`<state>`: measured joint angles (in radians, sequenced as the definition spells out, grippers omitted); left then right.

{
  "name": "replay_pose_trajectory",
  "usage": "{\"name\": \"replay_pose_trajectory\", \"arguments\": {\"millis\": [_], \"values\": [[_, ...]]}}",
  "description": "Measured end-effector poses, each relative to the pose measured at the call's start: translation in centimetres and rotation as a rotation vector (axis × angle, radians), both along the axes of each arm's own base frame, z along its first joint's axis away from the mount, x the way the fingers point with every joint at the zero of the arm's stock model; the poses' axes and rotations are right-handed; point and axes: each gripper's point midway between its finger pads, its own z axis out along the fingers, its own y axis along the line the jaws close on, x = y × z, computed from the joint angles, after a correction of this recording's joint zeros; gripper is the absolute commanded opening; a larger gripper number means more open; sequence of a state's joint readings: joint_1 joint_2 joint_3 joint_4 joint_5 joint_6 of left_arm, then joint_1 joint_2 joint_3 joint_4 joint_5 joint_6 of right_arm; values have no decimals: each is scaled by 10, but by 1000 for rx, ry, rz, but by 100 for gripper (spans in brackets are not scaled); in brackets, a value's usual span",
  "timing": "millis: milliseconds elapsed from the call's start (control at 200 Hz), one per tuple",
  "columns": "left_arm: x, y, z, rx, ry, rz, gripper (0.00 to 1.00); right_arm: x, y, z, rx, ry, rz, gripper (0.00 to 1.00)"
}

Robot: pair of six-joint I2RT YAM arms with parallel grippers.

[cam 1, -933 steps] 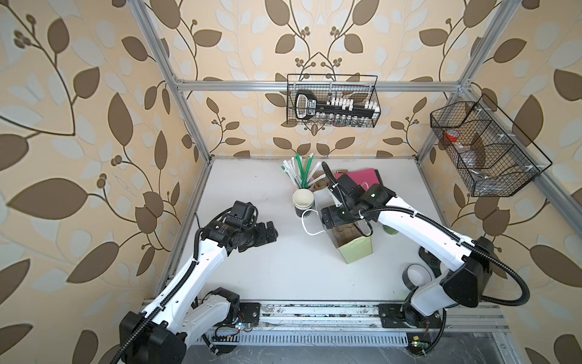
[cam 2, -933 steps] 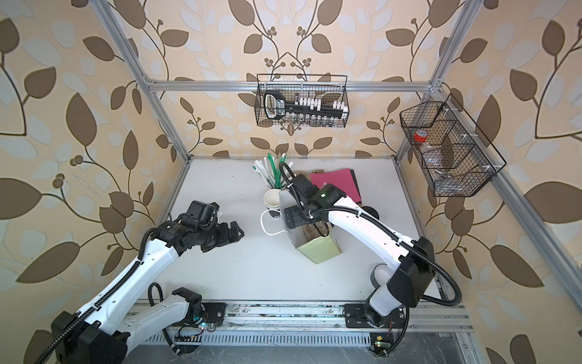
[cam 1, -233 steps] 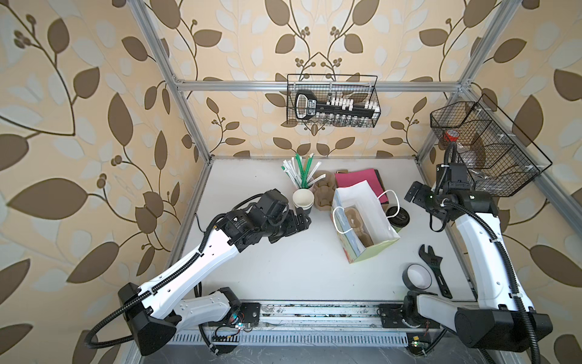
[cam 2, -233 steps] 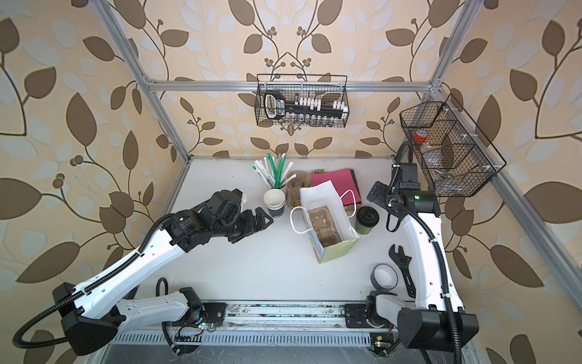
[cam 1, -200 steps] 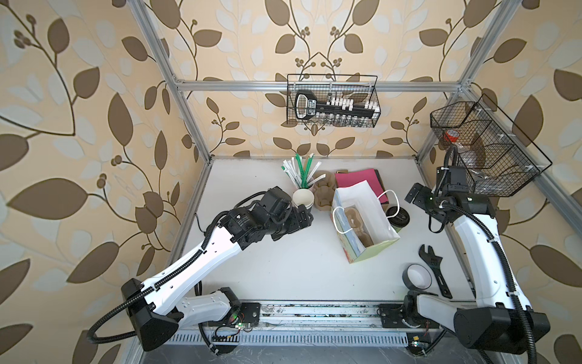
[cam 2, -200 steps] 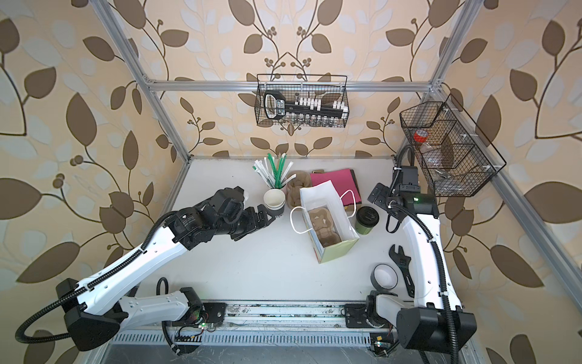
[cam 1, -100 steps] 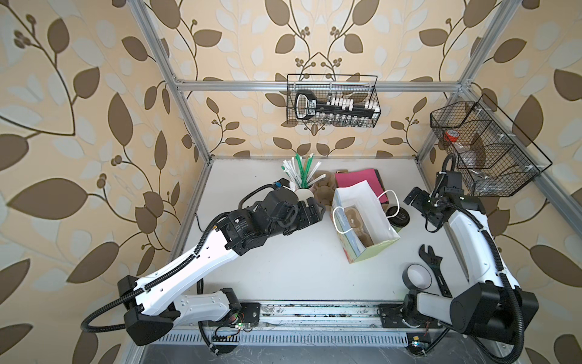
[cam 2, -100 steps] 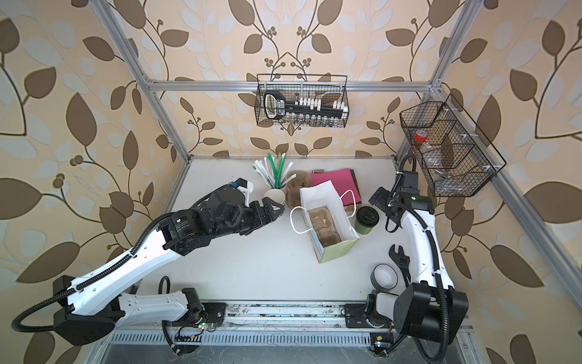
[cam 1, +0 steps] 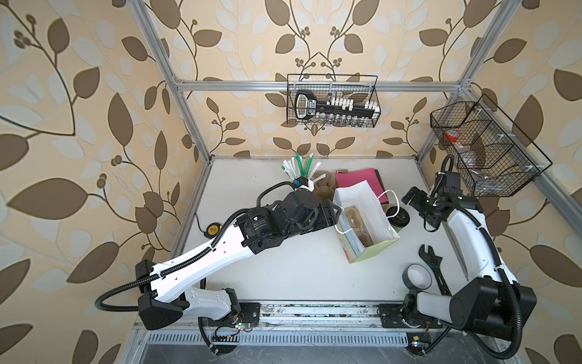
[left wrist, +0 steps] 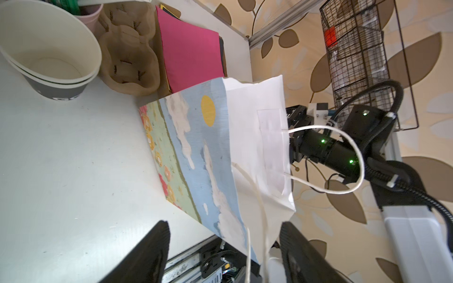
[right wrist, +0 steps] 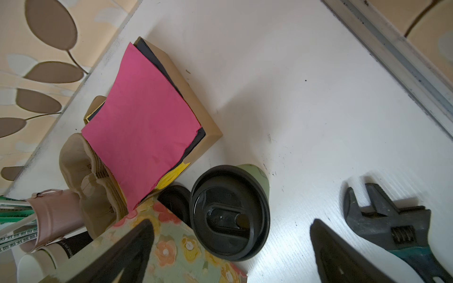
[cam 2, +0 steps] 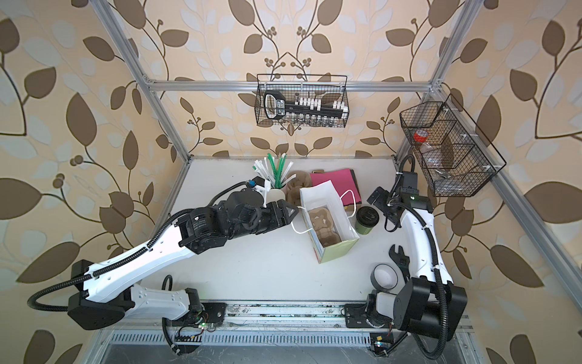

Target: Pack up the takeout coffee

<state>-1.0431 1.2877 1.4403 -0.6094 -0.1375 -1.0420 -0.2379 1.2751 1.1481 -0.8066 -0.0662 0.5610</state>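
Observation:
The takeout coffee (cam 2: pixel 367 220), a light-green cup with a black lid, stands upright on the table just right of the open paper bag (cam 2: pixel 327 220). The bag hides part of it (cam 1: pixel 397 216) in a top view. My right gripper (right wrist: pixel 231 225) hangs open above the coffee (right wrist: pixel 229 213), one finger over the bag's flowered side, and touches nothing (cam 2: pixel 382 205). My left gripper (left wrist: pixel 224 227) is at the bag's left rim (cam 1: pixel 337 214). Its jaws stand apart, with the bag's (left wrist: pixel 196 159) top edge and a white string handle between them. A brown cup carrier (cam 2: pixel 324 227) lies in the bag.
Stacked lidless cups (left wrist: pixel 51 49), brown carriers (left wrist: pixel 130 56) and pink napkins (right wrist: pixel 142 122) crowd behind the bag. A loose black lid (right wrist: pixel 175 199) lies beside the coffee. A wrench (right wrist: pixel 392 225) and a tape roll (cam 1: pixel 417 275) lie at the front right, and a tape measure (cam 1: pixel 213 228) at the left.
My left arm has reached right, from beside the stacked cups to the bag's rim, and its jaws have narrowed. The right gripper has stayed open and moved right, from over the bag to near the coffee.

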Motion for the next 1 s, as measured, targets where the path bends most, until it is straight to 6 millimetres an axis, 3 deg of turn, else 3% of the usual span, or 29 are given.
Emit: {"name": "replay_pose_trajectory", "arguments": {"millis": [150, 325, 425, 755, 1000], "values": [[6, -11, 3, -2, -11, 4, 32, 2, 2, 0, 12, -8, 9, 100], [11, -14, -6, 38, -16, 6, 17, 2, 5, -2, 26, -11, 18, 100], [13, -18, -5, 42, -15, 4, 0, 3, 7, -1, 32, -16, 23, 100], [12, -24, 15, 20, -17, -8, 0, 4, 8, -1, 38, -20, 29, 100], [4, -28, -4, 12, 65, -22, 0, 5, 13, -1, 34, -19, 45, 100]]}}
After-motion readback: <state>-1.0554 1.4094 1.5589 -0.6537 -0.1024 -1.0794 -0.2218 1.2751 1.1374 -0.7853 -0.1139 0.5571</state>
